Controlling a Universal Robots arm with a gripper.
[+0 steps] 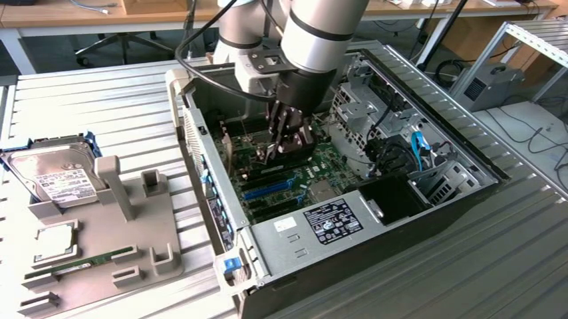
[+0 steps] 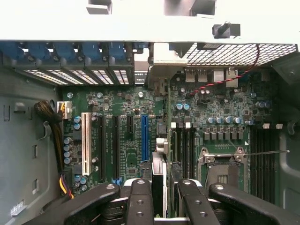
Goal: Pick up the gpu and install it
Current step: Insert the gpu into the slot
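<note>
The gpu is seen edge-on as a thin dark card, standing upright between the two pairs of black fingers. My gripper is shut on it. The card's silvery bracket end reaches the case's rear slot panel. The card lies along the motherboard just beside the blue slot; whether it is seated in a slot I cannot tell. In the exterior view my gripper is down inside the open computer case, over the motherboard, with the dark card between its fingers.
Outside the case, at the exterior view's left, a grey fixture carries a silver hard drive, a CPU and a green RAM stick. Inside are the power supply, drive cages, cables and the CPU socket.
</note>
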